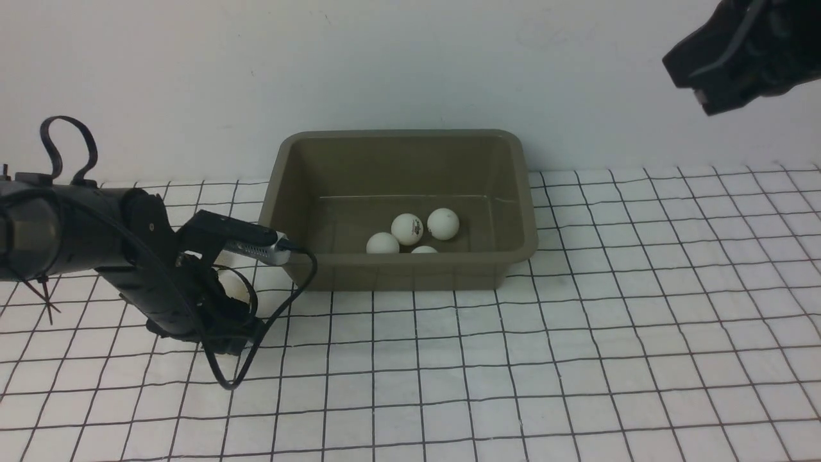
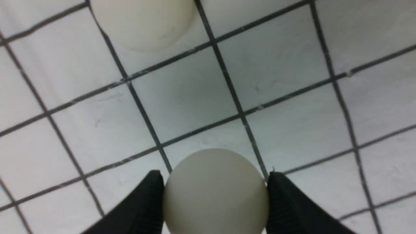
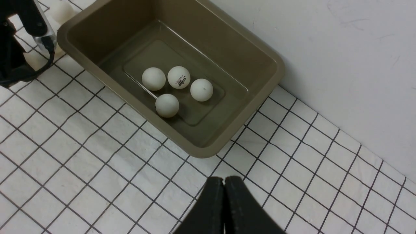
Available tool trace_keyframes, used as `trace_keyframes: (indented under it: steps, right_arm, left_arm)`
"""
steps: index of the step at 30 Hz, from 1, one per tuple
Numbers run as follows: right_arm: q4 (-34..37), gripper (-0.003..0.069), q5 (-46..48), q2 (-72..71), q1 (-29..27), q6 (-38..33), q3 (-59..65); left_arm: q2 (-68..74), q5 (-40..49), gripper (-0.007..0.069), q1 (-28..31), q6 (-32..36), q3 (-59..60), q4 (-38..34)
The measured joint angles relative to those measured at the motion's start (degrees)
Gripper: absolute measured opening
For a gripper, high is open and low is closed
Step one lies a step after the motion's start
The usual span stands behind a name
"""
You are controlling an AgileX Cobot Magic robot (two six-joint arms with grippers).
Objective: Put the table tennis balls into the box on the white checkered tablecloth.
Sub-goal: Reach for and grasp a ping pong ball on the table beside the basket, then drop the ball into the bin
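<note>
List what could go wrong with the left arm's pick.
The left gripper grips the table tennis ball by its fingertips only; it may squirt out. A second ball lies close and could get knocked away. The box rim is close by; a low carry might hit it.
</note>
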Motion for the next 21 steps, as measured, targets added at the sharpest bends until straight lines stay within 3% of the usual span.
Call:
trace_keyframes:
  steps: [6,9,17,21]
  right_arm:
    - [-0.2,-0.0017,-0.5,1.5,0.0,0.0,0.0]
    - [-0.2,-0.0017,-0.5,2.2,0.0,0.0,0.0]
    - [-0.2,-0.0017,-0.6,2.3,0.0,0.0,0.1]
    - [-0.2,-0.0017,-0.6,2.3,0.0,0.0,0.1]
  left_arm:
    - [-11.4,1.3,0.0352,-1.2,3.0,-3.2,-3.2]
    - [-12.6,0.6,0.0352,-2.4,5.9,-10.8,-6.7]
    - [6.8,2.9,0.0352,-2.8,8.6,-29.9,-10.3]
    - [17.7,8.8,0.0352,-3.5,12.2,-39.0,-10.9]
